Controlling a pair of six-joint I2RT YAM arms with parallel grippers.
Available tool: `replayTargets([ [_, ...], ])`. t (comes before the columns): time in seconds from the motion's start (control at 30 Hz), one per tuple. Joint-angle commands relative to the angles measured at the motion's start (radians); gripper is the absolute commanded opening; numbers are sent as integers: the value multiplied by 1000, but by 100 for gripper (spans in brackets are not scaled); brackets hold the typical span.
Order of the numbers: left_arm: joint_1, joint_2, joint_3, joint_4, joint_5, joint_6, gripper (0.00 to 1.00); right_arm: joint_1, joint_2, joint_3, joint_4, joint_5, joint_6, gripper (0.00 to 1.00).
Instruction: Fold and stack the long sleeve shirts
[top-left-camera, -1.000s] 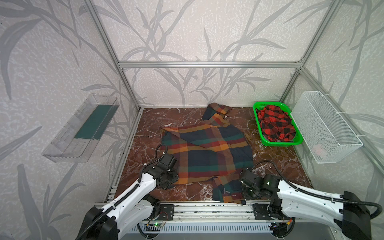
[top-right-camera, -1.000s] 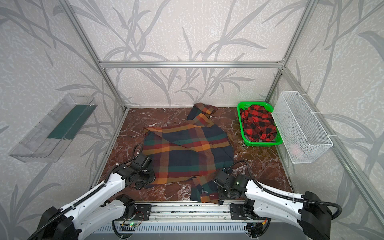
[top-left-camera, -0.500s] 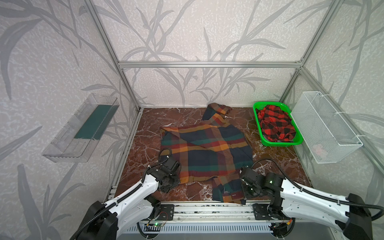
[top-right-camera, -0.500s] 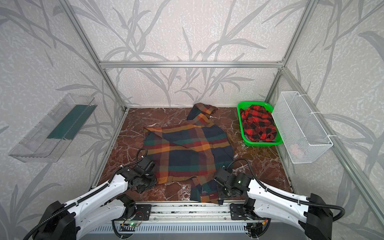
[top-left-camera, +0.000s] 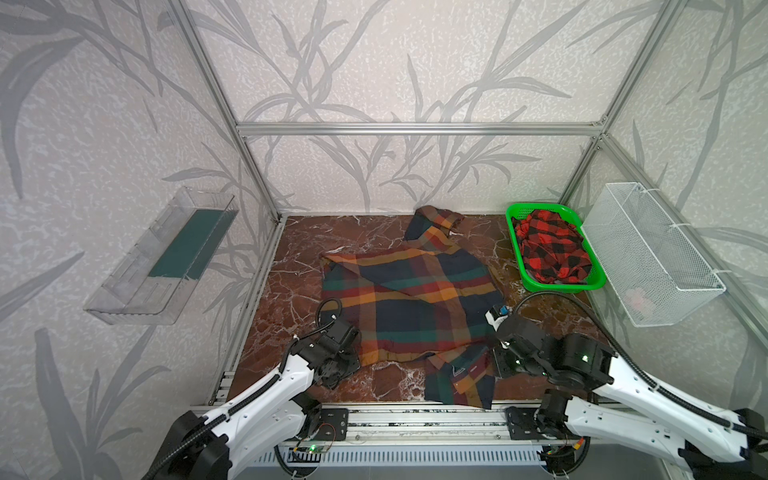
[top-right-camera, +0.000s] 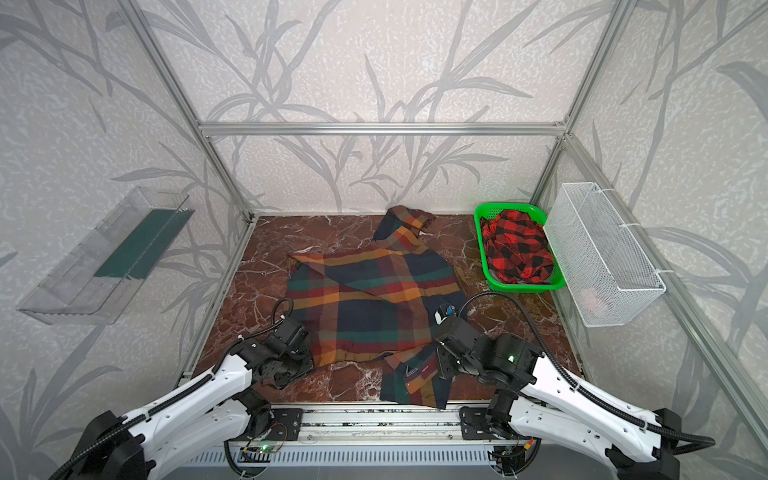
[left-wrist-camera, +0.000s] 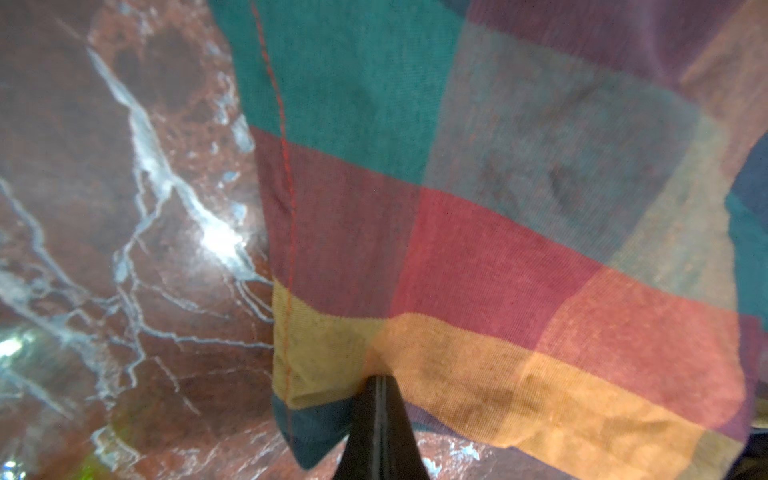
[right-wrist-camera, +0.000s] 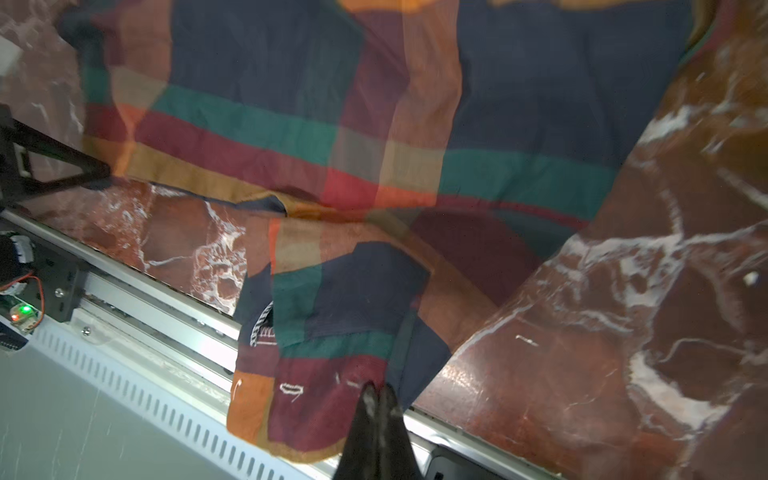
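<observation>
I see the block-plaid shirt (top-left-camera: 415, 307) spread flat on the marble tabletop (top-left-camera: 291, 270) in both top views. One sleeve is bunched toward the back wall and a narrow part trails to the front rail (top-left-camera: 395, 424). The left gripper (left-wrist-camera: 380, 388) is most readable in the left wrist view. Its fingertips are pressed together, pinching the orange band at the shirt's near-left hem corner, and the cloth puckers at the tips. In both top views the wrist housing covers that pinch. The right gripper (right-wrist-camera: 377, 392) shows in the right wrist view with its fingertips together on the dark red patch of the trailing part, beside a stitched buttonhole. The cloth there overhangs the rail. I cannot tell how much fabric sits between the tips, because the frame edge cuts the fingers off. The red-and-black check shirt (top-left-camera: 552, 249) lies crumpled in the green basket (top-left-camera: 513, 214) at the back right, and its sleeves and collar cannot be made out. A white mesh basket (top-left-camera: 656, 257) hangs on the right wall and holds a pale pink item too blurred to identify.
</observation>
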Motion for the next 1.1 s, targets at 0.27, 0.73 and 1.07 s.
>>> replayTargets([
  [0.27, -7, -130, 114, -211, -59, -8, 0, 6, -28, 364, -8, 185, -306, 0],
  [0.73, -11, -82, 193, -283, -39, 29, 5, 6, -68, 544, 81, 116, -489, 0],
  [1.07, -22, 52, 176, -197, -212, 6, 28, 7, -81, 519, 78, 65, -493, 0],
])
